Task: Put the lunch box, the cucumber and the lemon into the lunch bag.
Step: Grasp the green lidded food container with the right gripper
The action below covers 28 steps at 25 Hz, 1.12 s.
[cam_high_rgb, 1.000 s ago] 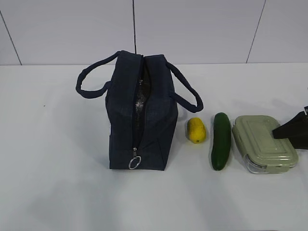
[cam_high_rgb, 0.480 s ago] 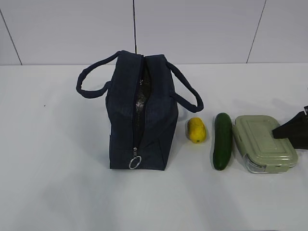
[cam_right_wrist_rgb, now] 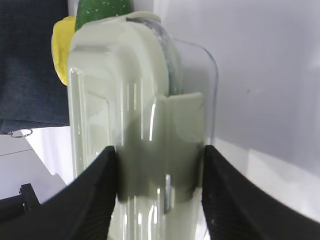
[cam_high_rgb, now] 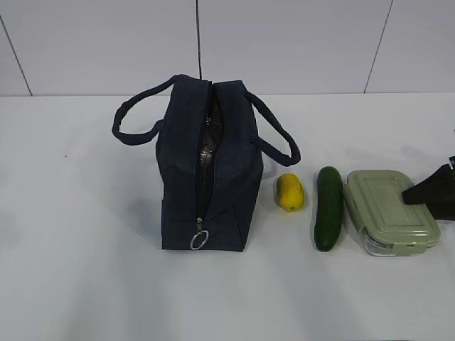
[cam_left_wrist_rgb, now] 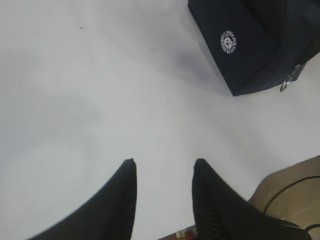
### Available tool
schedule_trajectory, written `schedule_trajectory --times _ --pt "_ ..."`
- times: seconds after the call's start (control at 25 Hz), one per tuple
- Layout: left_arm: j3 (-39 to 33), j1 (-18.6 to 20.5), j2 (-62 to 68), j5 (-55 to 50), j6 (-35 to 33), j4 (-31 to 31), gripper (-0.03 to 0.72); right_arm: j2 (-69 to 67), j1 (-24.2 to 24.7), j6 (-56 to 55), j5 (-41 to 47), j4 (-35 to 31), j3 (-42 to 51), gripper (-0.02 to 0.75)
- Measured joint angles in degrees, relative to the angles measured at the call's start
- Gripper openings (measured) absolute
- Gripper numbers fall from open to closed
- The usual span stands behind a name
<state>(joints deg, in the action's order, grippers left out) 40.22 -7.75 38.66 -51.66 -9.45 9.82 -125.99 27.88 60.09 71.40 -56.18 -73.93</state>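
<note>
The lunch box point(cam_high_rgb: 390, 211) sits at the right end of the worktop point(cam_high_rgb: 85, 284), its short end clasped between the right gripper's point(cam_right_wrist_rgb: 160, 172) fingers point(cam_right_wrist_rgb: 97, 192). Just left of it lies the cucumber point(cam_high_rgb: 328, 207), then the lemon point(cam_high_rgb: 290, 192), then the upright lunch bag point(cam_high_rgb: 210, 174). The left gripper point(cam_left_wrist_rgb: 164, 167) hovers over bare worktop near the bag, fingers apart, holding nothing.

- Lunch box point(cam_right_wrist_rgb: 135, 115): between the right gripper's point(cam_right_wrist_rgb: 159, 187) fingers, touching both.
- Cucumber point(cam_right_wrist_rgb: 102, 7): just beyond the box.
- Lemon point(cam_right_wrist_rgb: 61, 47): beyond, to the left.
- Lunch bag point(cam_left_wrist_rgb: 250, 42): ahead-right of the left gripper point(cam_left_wrist_rgb: 164, 175), well apart.
</note>
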Motion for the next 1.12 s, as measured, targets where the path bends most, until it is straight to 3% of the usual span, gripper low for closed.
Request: schedule_trajectory --times 0.28,0.48,0.64,1.12 --pt "10.35 -3.56 19.65 0.55 -0.9 8.6 0.274 0.0 -0.08 0.0 0.0 -0.17 0.0 0.379" --pt "19.59 -8.35 33.11 -0.02 -1.39 10.11 0.284 0.0 -0.08 0.0 0.0 -0.31 0.0 0.379" --pt "27.73 -11.14 43.6 -0.12 -1.51 10.32 0.347 0.0 -0.08 0.0 0.0 -0.4 0.0 0.379" --pt "53.67 -11.71 65.08 -7.09 -1.51 11.96 0.383 0.0 -0.08 0.0 0.0 -0.44 0.0 0.378"
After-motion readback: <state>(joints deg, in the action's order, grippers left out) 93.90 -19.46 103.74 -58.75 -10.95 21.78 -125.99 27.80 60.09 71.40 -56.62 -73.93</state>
